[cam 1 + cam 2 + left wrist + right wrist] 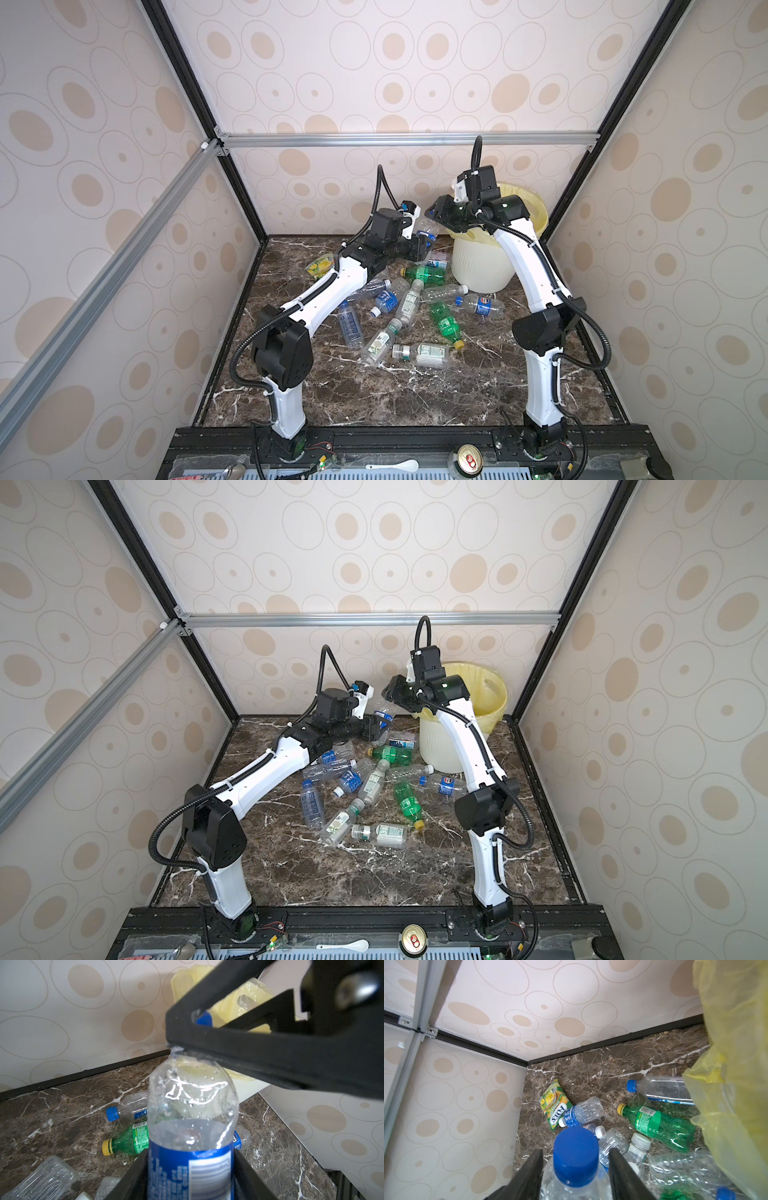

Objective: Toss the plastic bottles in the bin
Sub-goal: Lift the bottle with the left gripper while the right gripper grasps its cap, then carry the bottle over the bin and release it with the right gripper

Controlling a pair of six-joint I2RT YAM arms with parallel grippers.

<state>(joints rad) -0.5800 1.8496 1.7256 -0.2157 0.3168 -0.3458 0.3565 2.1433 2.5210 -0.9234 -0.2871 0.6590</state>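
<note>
The left pincer (189,1169) pinches the labelled body of a clear plastic bottle with a blue cap and blue label (192,1095), one black finger pressed against each side. The right pincer (575,1157) is clamped on the same bottle at its shoulder, just under the cap, with a finger on either side. In both top views the bottle hangs tilted in the air between the two pincers. It is clear of the counter and just left of the bin, with its cap end raised toward the right pincer.

The round white ribbed plastic bin (482,266) stands at the far right of the dark brown marbled counter (374,395). It is lined with a pale yellow plastic bag (536,208).

The other plastic bottles (409,303) lie on their sides in a loose heap mid-counter, left of the bin and nearer. Most are clear with blue or white caps. A green plastic bottle with a yellow cap (426,273) lies near the foot of the bin. A second green bottle (445,324) lies nearer, toward the right arm.

A flat yellow-green snack packet (320,266) rests at the far left, beside the left arm. A metal drink can (467,459) stands on the near ledge.
</note>
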